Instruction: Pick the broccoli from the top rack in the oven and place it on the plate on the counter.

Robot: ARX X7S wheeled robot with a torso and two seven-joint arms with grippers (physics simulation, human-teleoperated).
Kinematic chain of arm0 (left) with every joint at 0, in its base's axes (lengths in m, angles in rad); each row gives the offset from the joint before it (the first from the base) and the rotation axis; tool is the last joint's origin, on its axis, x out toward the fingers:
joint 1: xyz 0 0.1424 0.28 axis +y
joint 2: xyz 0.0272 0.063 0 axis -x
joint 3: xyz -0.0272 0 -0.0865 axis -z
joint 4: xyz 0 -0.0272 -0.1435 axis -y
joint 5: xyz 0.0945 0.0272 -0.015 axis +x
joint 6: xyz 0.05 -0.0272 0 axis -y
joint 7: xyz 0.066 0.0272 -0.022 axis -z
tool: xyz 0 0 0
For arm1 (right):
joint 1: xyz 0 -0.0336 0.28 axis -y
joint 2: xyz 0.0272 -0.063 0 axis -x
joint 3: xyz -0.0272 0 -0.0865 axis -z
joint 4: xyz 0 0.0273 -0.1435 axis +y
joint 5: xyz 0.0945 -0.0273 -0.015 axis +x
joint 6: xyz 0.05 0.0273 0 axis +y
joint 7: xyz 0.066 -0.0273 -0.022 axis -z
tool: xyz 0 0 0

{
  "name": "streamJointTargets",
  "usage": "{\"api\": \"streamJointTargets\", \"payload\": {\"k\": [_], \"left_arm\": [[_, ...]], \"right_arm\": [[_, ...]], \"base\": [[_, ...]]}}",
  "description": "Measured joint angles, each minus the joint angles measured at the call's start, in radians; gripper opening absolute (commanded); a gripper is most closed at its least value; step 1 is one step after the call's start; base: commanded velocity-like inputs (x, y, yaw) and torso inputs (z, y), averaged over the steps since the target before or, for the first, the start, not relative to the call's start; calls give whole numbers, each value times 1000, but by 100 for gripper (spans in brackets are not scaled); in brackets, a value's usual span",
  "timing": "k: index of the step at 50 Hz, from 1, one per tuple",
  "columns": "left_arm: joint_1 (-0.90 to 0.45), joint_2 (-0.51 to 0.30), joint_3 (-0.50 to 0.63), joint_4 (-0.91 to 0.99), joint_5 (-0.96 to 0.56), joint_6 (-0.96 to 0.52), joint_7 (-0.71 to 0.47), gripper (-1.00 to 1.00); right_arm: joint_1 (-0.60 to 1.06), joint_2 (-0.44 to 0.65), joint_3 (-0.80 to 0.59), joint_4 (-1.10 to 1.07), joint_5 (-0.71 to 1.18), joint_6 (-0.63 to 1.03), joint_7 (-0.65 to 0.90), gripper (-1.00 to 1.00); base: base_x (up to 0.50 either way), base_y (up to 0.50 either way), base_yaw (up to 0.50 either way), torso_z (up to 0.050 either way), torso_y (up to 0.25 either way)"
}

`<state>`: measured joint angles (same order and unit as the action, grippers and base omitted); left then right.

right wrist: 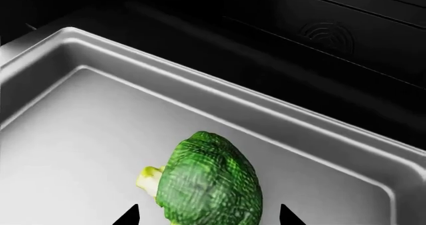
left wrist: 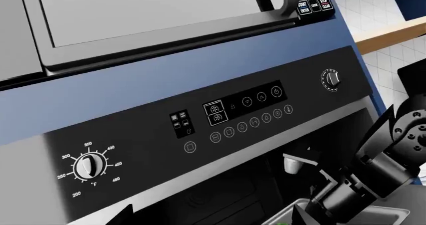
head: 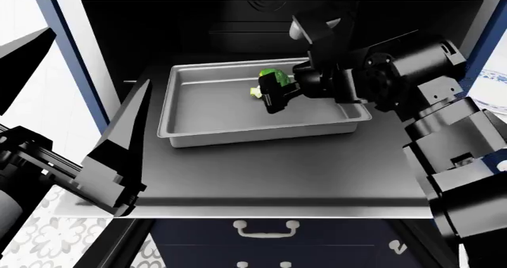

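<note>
The broccoli (head: 269, 78) lies in a shiny silver baking tray (head: 206, 116) on the dark grey top rack (head: 277, 173) of the open oven (head: 87, 42). In the right wrist view the broccoli (right wrist: 209, 180) sits between the two black fingertips (right wrist: 129, 217), with a gap on each side. My right gripper (head: 273, 98) is open, low over the tray, straddling the floret. My left gripper (head: 79, 95) is open and empty, held outside the oven at its left front. The plate (head: 495, 92) shows partly at the right edge.
The left wrist view faces the oven's black control panel (left wrist: 226, 120) with a temperature knob (left wrist: 89, 166), and a microwave (left wrist: 166, 20) above it. The right arm (left wrist: 379, 170) reaches into the cavity. A navy drawer with a white handle (head: 265, 227) is below the oven.
</note>
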<state>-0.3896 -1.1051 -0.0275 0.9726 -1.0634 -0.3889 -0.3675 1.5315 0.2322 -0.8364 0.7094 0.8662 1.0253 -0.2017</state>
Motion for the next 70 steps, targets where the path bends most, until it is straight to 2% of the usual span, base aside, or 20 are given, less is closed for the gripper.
{"api": "streamJointTargets", "payload": {"k": [29,30,52,70], "left_arm": [[14,-2,3,-4,9,13,1,100],[15,-2,3,-4,10,13,1,100],[11,-9,8,-1,4,17,-6,100],[1,-15,14,4,-4,17,-12,100]], "right_arm": [[-5,-43,-42,94,-32,-45,-51,100],[-6,-43,-43,94,-33,-45,-52,-100],[-10,-17,-40,42,-24,-31,-29,-100],[24,54,-7,-134,34,40,24,-100]], "base": [[0,0,0,0,0],[0,0,0,0,0],[0,0,0,0,0],[0,0,0,0,0]]}}
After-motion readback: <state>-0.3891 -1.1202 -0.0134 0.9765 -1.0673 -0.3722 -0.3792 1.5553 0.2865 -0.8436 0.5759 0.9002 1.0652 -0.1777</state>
